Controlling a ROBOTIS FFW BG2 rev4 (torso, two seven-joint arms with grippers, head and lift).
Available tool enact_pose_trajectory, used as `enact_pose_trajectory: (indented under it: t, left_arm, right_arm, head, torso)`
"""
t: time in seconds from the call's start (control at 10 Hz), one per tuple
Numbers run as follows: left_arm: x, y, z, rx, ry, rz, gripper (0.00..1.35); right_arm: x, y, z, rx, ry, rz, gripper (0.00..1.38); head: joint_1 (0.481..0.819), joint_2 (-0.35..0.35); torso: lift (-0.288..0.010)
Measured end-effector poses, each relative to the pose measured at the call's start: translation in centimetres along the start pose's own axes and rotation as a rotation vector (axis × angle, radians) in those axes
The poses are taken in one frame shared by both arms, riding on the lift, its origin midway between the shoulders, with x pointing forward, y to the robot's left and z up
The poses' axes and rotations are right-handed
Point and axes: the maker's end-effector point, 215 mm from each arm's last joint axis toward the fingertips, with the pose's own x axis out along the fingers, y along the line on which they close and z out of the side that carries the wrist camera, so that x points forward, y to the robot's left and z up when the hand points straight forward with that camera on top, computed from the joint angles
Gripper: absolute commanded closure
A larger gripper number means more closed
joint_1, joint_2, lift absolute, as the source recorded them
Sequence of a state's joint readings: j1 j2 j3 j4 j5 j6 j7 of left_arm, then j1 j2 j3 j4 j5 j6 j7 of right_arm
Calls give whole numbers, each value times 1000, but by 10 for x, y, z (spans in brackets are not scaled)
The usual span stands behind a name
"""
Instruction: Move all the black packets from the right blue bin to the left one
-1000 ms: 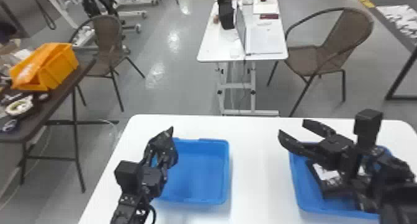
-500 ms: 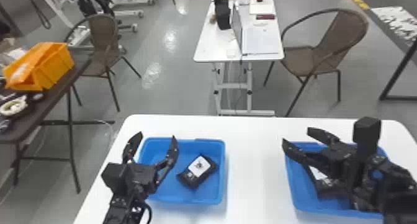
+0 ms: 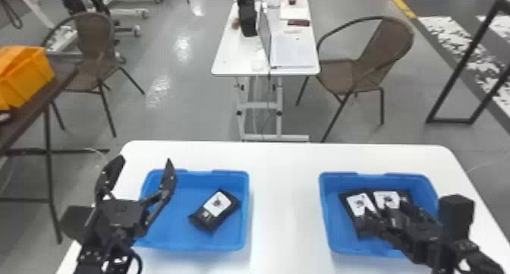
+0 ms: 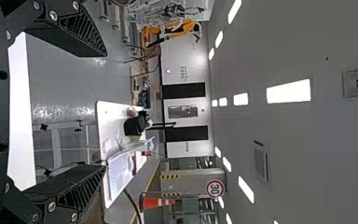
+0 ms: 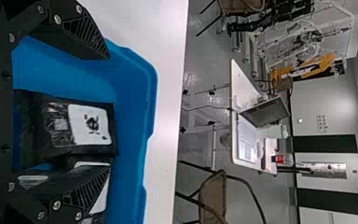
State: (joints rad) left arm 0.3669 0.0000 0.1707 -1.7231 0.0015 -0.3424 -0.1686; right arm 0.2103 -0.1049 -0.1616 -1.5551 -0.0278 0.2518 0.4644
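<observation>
In the head view my left gripper (image 3: 145,161) stands open and empty above the left part of the left blue bin (image 3: 246,216); its own wrist view also has the left gripper (image 4: 104,112) wide open. One black packet (image 3: 216,208) with a white label lies slanted in that bin. My right gripper (image 3: 379,213) is low over the right blue bin (image 3: 325,216), at two black packets (image 3: 357,203) lying side by side. In the right wrist view, a packet (image 5: 91,123) lies between the spread fingers of the right gripper (image 5: 107,113); one finger partly covers the other packet (image 5: 101,191).
Both bins stand on a white table (image 3: 284,201), with bare tabletop between them. Beyond are a second white table (image 3: 235,57) with a laptop and two brown chairs. At the far left a dark table holds an orange bin (image 3: 26,79).
The left gripper has opened and drawn back leftward, letting go of a packet that now lies in the left bin. My right gripper has come down to the packets in the right bin.
</observation>
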Motion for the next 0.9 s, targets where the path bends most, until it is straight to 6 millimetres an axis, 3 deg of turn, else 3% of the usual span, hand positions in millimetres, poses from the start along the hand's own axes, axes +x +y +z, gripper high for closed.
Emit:
enact_pose_trajectory:
  t: [0.2,0.6,0.9]
  left_arm:
    - [0,-1,2,-7,-7,0,182]
    - [1,-1,3,-40,-12,6,183]
    - [1,-1,6,-37,-23,6,183]
  right_arm:
    - [3,-14,-26,11,46,-35,214]
    - [39,-18,-27,-22,54,-29,223]
    - [54,-12,-42,-39,97,-13,217]
  head:
    - [695,10]
    - [695,16]
    - [695,27]
  torso:
    - [0]
    - [0]
    - [0]
